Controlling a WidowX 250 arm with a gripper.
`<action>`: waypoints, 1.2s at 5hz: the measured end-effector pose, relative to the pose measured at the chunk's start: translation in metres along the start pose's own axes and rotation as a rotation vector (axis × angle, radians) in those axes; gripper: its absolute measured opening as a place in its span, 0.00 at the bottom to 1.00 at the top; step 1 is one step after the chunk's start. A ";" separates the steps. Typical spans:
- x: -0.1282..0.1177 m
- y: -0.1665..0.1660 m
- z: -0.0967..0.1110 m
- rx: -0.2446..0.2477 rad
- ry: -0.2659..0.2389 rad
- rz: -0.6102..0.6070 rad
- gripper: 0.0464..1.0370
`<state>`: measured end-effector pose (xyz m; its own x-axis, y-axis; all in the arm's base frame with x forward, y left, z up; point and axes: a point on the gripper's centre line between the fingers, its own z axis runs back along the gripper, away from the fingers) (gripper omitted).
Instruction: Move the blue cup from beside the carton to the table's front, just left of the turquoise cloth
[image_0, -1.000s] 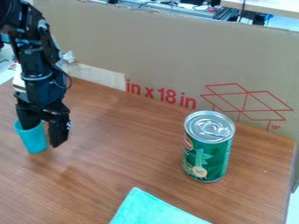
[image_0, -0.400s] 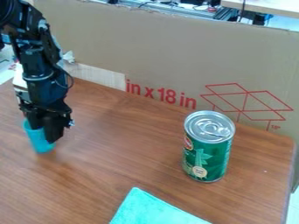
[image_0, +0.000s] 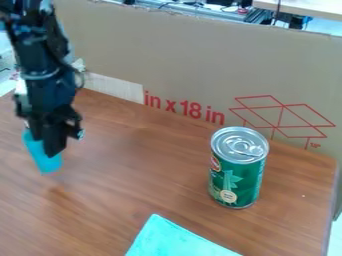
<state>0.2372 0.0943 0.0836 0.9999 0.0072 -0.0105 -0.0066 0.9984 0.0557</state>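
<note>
Since the earlier frames, the cup has shifted slightly toward the can, and the gripper's 2 jaws have closed on its rim. Cup and gripper are at the tabletop's left side. Wide tabletop separates them from the upright can, near the right edge. Cardboard walls the far edge; 1 turquoise cloth lies in front.

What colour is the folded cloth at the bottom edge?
The cloth is light turquoise, seen best in the camera view.
</note>
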 end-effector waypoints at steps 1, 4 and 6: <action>-0.031 -0.036 0.008 -0.010 0.015 -0.017 0.06; -0.073 -0.120 -0.022 -0.073 0.128 -0.138 0.06; -0.081 -0.119 -0.032 -0.058 0.159 -0.103 0.06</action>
<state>0.1566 -0.0235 0.0460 0.9810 -0.0912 -0.1714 0.0905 0.9958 -0.0118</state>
